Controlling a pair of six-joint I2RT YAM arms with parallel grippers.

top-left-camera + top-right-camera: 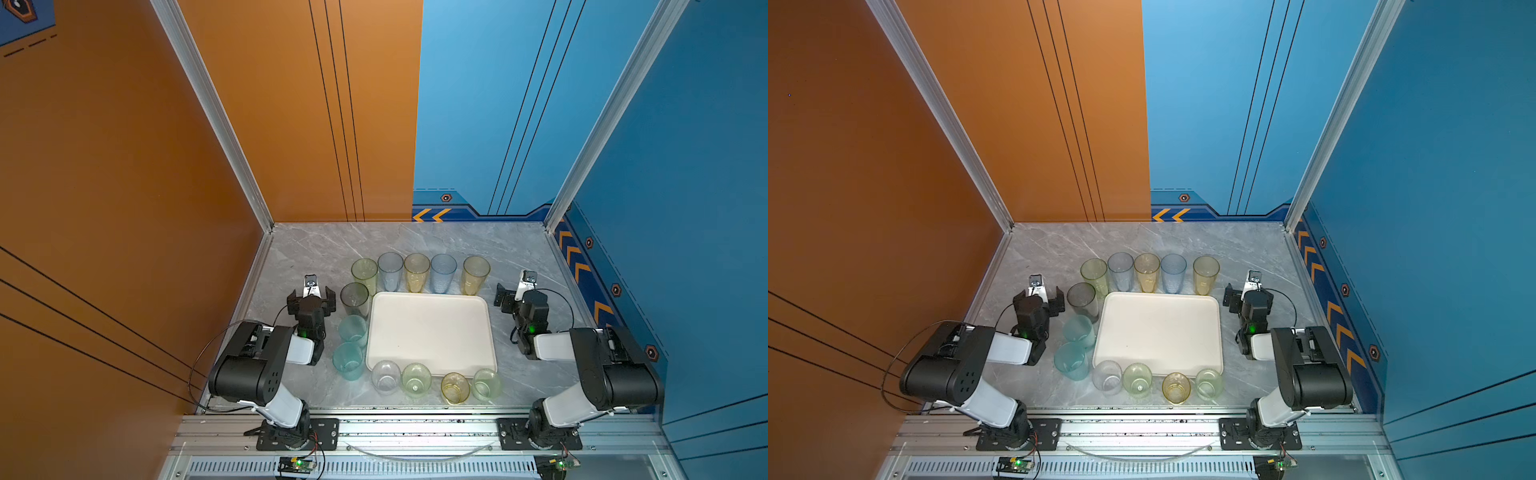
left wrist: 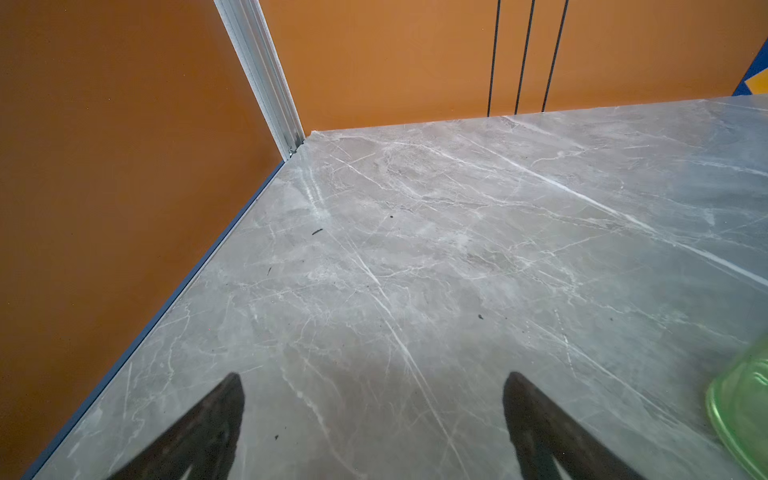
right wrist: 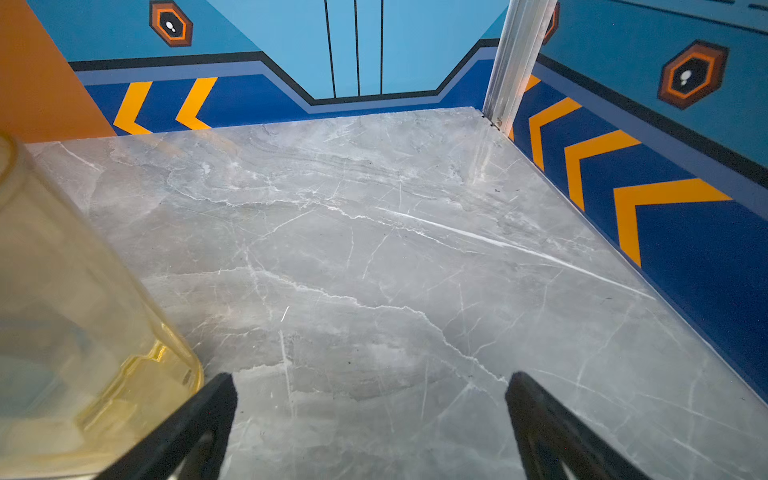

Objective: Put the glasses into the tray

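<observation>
1. Tray (image 1: 430, 332) mid-counter (image 1: 316, 249), bare. Twelve glasses ringed round it, all upright, none inside: five tall along its back edge, three down its left edge, four short along its front edge.
2. Left claw (image 1: 311, 297) wide, empty, near the counter's left edge. Grey glass (image 1: 354, 297) just beside it on the tray side, long axis vertical. Tall green glass (image 2: 744, 415) next one back.
3. Right claw (image 1: 521, 296) wide, empty, off the tray's back right corner. Tall yellow glass (image 3: 83, 291) just beside one finger (image 3: 212, 411), tray side.
4. Likely first picks: grey for left, yellow for right. Side-on grasp, short carry over the low rim.
5. Room: open counter behind the back row and along both side edges. Tight gaps between neighbours, so risk of clipping the next glass.
</observation>
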